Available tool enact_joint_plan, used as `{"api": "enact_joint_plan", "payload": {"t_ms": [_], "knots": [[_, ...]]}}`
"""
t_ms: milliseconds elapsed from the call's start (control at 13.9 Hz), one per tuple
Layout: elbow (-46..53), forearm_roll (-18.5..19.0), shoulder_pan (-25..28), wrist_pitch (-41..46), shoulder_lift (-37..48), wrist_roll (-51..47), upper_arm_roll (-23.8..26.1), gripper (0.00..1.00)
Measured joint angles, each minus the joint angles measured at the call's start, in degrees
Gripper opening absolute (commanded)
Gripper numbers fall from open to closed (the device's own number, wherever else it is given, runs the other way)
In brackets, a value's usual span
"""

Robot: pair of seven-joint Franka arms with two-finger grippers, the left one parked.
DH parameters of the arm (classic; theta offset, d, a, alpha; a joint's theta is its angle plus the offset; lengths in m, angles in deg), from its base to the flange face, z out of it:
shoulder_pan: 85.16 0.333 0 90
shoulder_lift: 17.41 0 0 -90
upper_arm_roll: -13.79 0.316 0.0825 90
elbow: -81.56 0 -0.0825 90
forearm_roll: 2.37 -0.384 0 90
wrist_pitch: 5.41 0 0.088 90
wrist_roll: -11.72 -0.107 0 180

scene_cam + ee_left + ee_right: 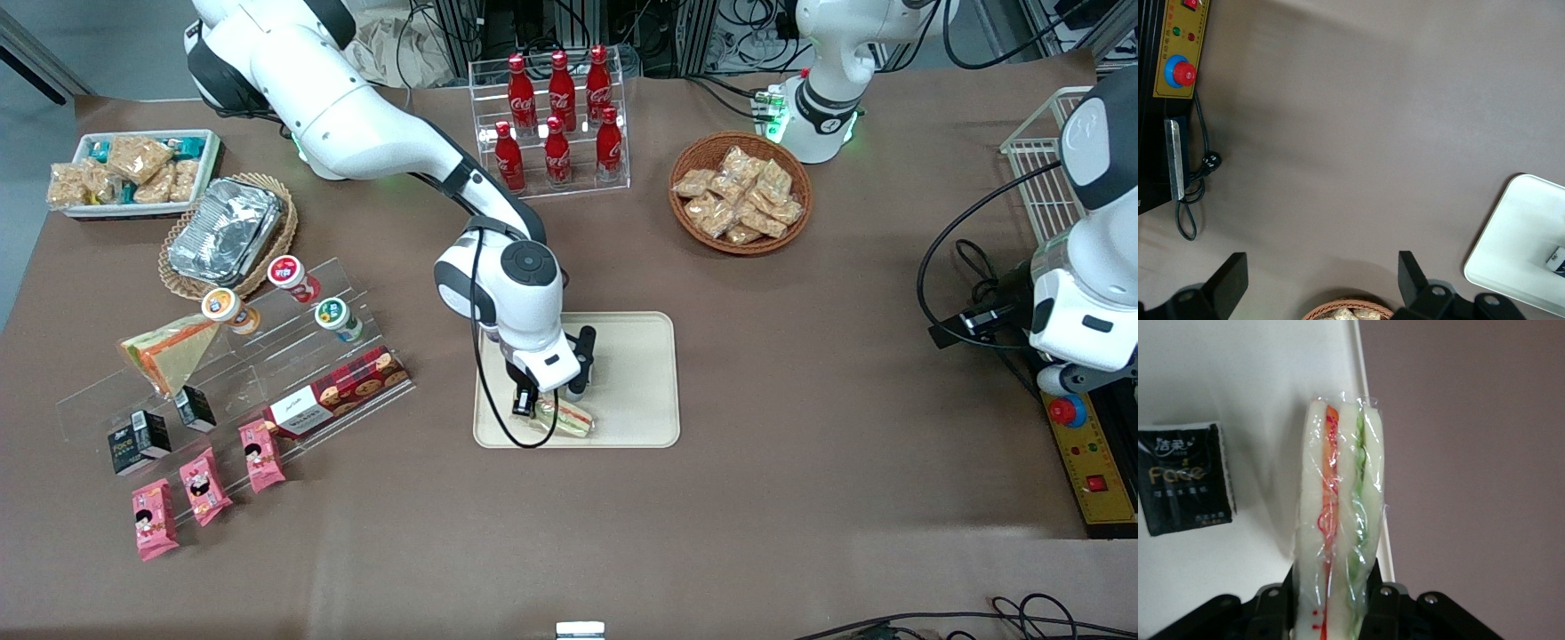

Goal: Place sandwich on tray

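The sandwich (564,417) is a small clear-wrapped wedge with white bread and red-orange and green stripes. It is just over the near edge of the cream tray (640,373). My right gripper (533,411) is low over the tray and opening around the sandwich. In the right wrist view the sandwich (1341,513) stands between the two black fingers (1275,607), which are letting it go. A small black packet (1186,477) lies on the tray beside it.
A clear stepped shelf (231,373) with a larger sandwich wedge (169,351), cups, a cookie box and pink packs lies toward the working arm's end. A foil container (222,227), snack bin (133,169), cola bottle rack (556,116) and snack basket (740,191) stand farther from the camera.
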Motion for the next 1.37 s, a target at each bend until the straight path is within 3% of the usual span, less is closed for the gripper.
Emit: {"api": "enact_joint_plan", "payload": {"t_ms": [72, 288, 431, 719, 935, 1366], "knots": [[-0.02, 0.06, 0.17, -0.06, -0.69, 0.06, 0.0, 0.72], [0.03, 0.1, 0.64, -1.06, -1.95, 0.07, -0.04, 0.98], [0.17, -0.81, 0.65, -1.4, -1.97, -0.2, -0.03, 0.98], [1.96, -14.98, 0.27, -1.07, -0.04, -0.07, -0.34, 0.98], [2.55, -20.85, -1.01, 1.14, 4.58, -0.19, -0.77, 0.98], [2.35, -22.67, -10.19, 7.79, 12.57, 0.22, -1.16, 0.98]]}}
